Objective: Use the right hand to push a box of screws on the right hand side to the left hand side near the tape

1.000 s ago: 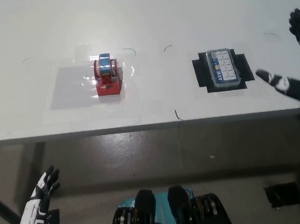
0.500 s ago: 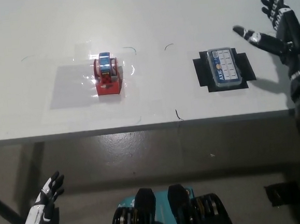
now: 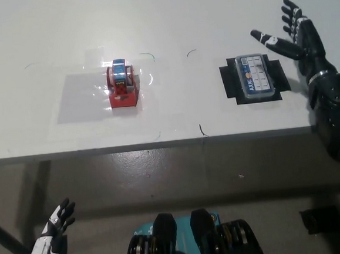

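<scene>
White table (image 3: 219,5) fills the upper frame. Black right hand (image 3: 295,35) at 2 o'clock, raised above the tabletop, fingers spread wide, holding nothing, just right of the box of screws (image 3: 254,77). Box lies on a black mat (image 3: 277,77). Red tape dispenser (image 3: 121,85) at 10 o'clock, well apart. White left hand (image 3: 58,218) low at 7 o'clock, fingers apart, empty.

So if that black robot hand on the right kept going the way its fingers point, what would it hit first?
Probably nothing: the right robot hand, open, points up and left past the far edge of the box of screws, over bare table. Its height is unclear.
</scene>
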